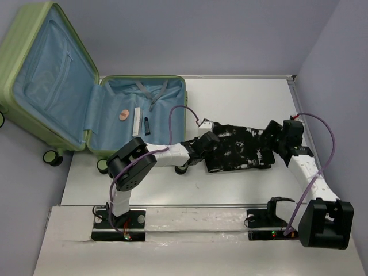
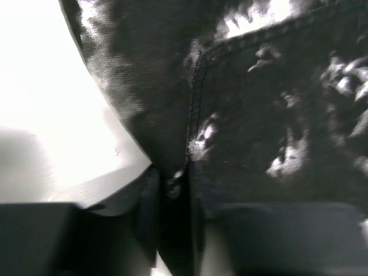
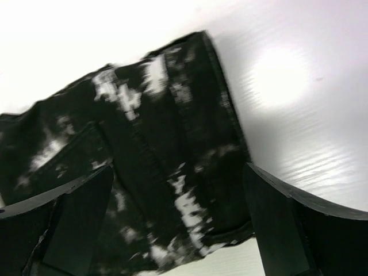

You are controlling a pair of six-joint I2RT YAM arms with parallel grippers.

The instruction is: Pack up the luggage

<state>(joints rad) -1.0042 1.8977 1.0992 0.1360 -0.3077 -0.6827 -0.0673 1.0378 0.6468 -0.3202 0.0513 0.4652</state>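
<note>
Step in hand, I judge: grasping the cloth point(image 1: 241, 149). My left gripper point(image 2: 172, 190): jaws pinched on its edge. My right gripper point(image 3: 178, 187): jaws wide, cloth between, ungripped. Suitcase point(image 1: 52, 69): open, beyond my left jaws. Next: close right, carry across.

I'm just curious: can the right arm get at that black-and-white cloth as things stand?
Probably yes: the right claw is open at the cloth, a finger on each side of its end, and nothing blocks it.
</note>
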